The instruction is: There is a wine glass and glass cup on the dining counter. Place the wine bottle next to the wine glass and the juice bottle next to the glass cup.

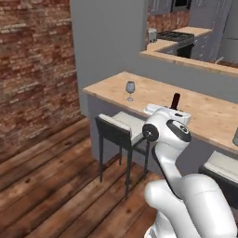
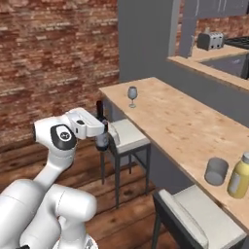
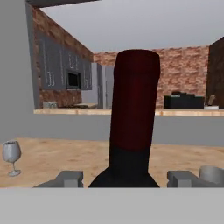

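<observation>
The gripper (image 2: 103, 132) clasps the upright wine bottle (image 2: 101, 127) just off the dining counter's (image 2: 185, 121) near edge (over a stool); the wine glass (image 2: 132, 96) stands ahead-left near the end corner.

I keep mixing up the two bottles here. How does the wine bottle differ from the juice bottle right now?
The wine bottle is slim and near-black with a dark red cap; the juice bottle is stout and yellow with a pale cap. The wine bottle is held upright in the tool, off the counter's edge above a stool; the juice bottle stands on the counter beside the glass cup. Both are upright and capped.
</observation>
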Robot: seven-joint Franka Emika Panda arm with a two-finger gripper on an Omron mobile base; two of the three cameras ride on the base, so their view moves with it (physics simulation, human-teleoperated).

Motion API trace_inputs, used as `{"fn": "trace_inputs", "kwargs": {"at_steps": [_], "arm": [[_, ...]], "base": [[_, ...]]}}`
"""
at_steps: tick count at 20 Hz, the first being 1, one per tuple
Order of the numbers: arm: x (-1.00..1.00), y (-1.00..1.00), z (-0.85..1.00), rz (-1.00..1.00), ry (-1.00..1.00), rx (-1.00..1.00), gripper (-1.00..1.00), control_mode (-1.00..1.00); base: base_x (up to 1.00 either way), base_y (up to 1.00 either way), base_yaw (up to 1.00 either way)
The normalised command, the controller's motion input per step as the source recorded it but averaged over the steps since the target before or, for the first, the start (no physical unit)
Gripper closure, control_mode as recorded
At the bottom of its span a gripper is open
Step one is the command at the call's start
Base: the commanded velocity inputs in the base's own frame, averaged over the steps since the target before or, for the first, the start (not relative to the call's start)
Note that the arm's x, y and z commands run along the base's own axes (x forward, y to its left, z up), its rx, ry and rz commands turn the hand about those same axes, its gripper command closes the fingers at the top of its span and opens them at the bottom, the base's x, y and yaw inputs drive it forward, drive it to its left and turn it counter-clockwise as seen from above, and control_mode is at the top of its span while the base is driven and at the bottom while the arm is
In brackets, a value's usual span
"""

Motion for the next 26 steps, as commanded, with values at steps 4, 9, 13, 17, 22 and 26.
{"fn": "trace_inputs", "kwargs": {"at_steps": [4, 9, 13, 17, 22, 26], "arm": [[0.00, 0.00, 0.00, 0.00, 0.00, 0.00, 1.00, 1.00], [0.00, 0.00, 0.00, 0.00, 0.00, 0.00, 1.00, 1.00], [0.00, 0.00, 0.00, 0.00, 0.00, 0.00, 1.00, 1.00], [0.00, 0.00, 0.00, 0.00, 0.00, 0.00, 1.00, 1.00], [0.00, 0.00, 0.00, 0.00, 0.00, 0.00, 1.00, 1.00], [0.00, 0.00, 0.00, 0.00, 0.00, 0.00, 1.00, 1.00]], "base": [[0.37, 0.43, -0.55], [0.23, 0.60, -0.37], [0.14, 0.71, -0.20], [0.21, 0.78, -0.06], [0.29, 0.67, 0.00], [0.42, 0.23, 0.04]]}}
